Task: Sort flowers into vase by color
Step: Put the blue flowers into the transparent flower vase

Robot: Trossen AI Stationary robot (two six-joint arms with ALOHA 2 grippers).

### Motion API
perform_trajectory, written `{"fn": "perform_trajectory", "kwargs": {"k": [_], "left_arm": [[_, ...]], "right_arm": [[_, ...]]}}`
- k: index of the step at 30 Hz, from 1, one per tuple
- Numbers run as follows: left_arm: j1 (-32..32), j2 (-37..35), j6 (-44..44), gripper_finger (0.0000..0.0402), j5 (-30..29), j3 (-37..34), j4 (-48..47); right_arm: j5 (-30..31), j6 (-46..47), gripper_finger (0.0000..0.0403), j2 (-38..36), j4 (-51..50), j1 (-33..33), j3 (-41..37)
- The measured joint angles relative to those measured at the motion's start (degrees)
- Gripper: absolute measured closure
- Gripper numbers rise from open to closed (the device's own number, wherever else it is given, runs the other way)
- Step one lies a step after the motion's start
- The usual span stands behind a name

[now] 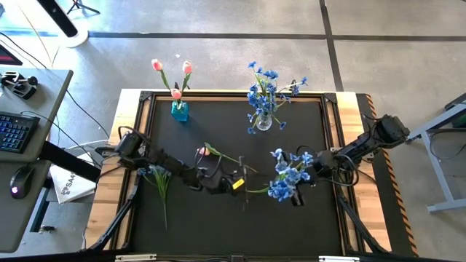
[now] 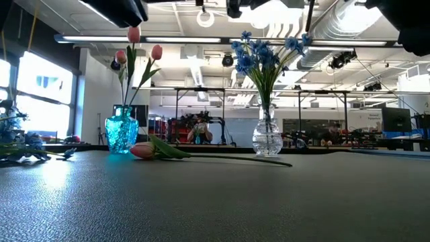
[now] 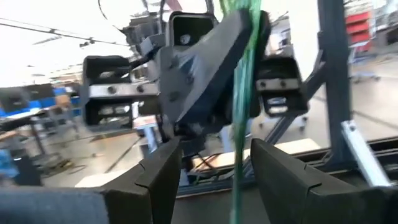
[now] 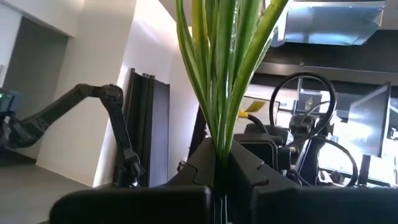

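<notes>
Flowers are already partly sorted: pink tulips stand in the blue vase at about 11 o'clock on the tabletop, and blue blossoms fill the clear vase at about 1 o'clock, one colour to each. A loose tulip lies flat near the middle, apparently awaiting the blue vase.

Right hand, at about 4 o'clock, is pressed together on the green stems of a blue bunch, holding it off the tabletop (presumably bound for the clear vase).

Left hand, near 6 o'clock, faces it with fingers spread; one stem runs between them, and I cannot tell if it touches either.
</notes>
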Motion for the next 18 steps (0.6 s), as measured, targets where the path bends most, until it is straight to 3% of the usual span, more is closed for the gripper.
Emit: {"fn": "perform_trajectory", "kwargs": {"k": [5, 10, 16, 18], "left_arm": [[0.83, 0.0, -2.53, 0.0245, 6.42, 1.67, -3.3], [0.24, -0.02, -2.55, 0.0295, 7.0, 2.06, -4.14], [-0.67, -0.02, 0.28, 0.0383, 6.18, 2.06, -4.27], [-0.8, -0.02, 0.8, 0.0393, 5.78, 2.06, -4.31]], "right_arm": [[0.93, -0.71, 0.0396, 0.0, -0.58, -0.01, 0.02], [0.98, -0.85, 0.0396, 0.0, -1.66, 0.0, 0.02], [-0.05, 1.08, 0.0396, 0.0, -2.53, 0.09, 0.11], [-0.04, 1.24, 0.0393, 0.0, -2.52, 0.09, 0.11]]}}
